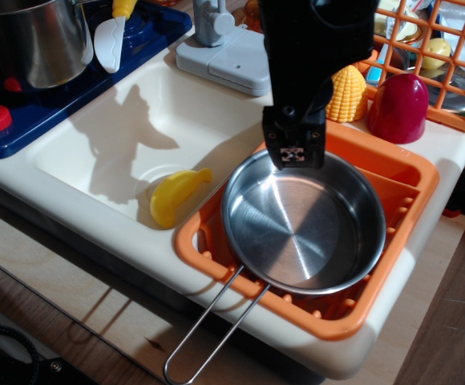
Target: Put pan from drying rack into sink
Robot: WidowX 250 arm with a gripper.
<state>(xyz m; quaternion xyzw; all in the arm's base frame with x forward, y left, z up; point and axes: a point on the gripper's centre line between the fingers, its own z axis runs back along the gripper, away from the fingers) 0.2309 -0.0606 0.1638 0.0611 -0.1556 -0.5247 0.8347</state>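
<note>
The shiny steel pan (301,233) lies flat in the orange drying rack (413,180). Its wire-loop handle (208,329) sticks out over the rack's front edge toward the lower left. My black gripper (294,152) hangs down at a slight tilt at the pan's far rim, right at or just above it. Its fingers read as one dark block, so I cannot tell whether they are open or shut. The cream-white sink (128,120) lies left of the rack, with a yellow banana-shaped toy (176,194) by its drain recess.
A grey faucet block (224,50) stands behind the sink. A tall steel pot (32,40) sits on the blue stove (24,120) at the far left. A toy corn (346,92), a red cup (398,108) and an upright orange lattice panel (449,56) stand behind the rack.
</note>
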